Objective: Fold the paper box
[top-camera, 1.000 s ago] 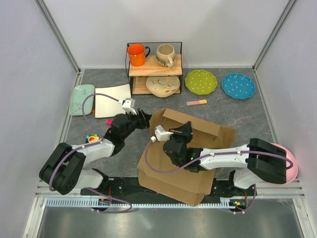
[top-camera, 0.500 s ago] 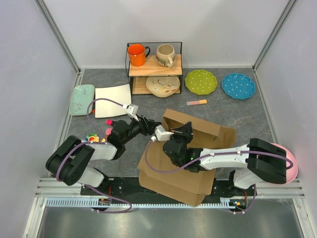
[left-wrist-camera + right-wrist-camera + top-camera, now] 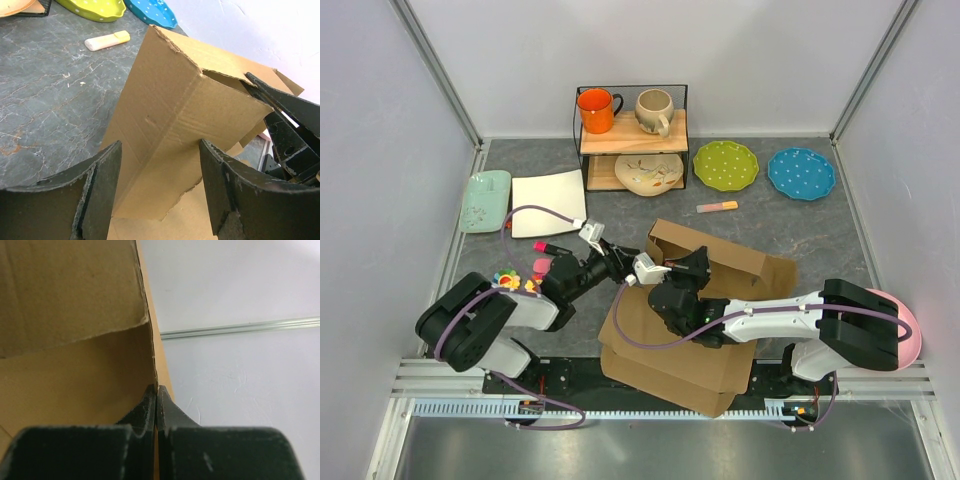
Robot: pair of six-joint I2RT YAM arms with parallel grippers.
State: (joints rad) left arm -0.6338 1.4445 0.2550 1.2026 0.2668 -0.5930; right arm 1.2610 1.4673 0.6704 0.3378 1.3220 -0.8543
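The paper box (image 3: 665, 355), brown corrugated cardboard, lies mid-table with its near panels flat and one far wall raised. My right gripper (image 3: 698, 258) is shut on the top edge of that raised wall; in the right wrist view its jaws (image 3: 157, 388) pinch the thin cardboard edge (image 3: 75, 315). My left gripper (image 3: 625, 255) is at the box's left end, open. In the left wrist view the upright side flap (image 3: 175, 120) stands just ahead of the spread fingers (image 3: 161, 145), and nothing lies between them.
A wire shelf at the back holds an orange mug (image 3: 597, 109), a beige mug (image 3: 654, 110) and a bowl (image 3: 648, 173). Green (image 3: 725, 165) and blue (image 3: 801, 172) plates and a yellow marker (image 3: 717, 206) lie behind the box. A white square plate (image 3: 548, 189) and small toys (image 3: 506, 279) sit at left.
My left gripper has moved right, up to the box's left flap, and its jaws have spread wider. The right gripper has kept its hold without moving.
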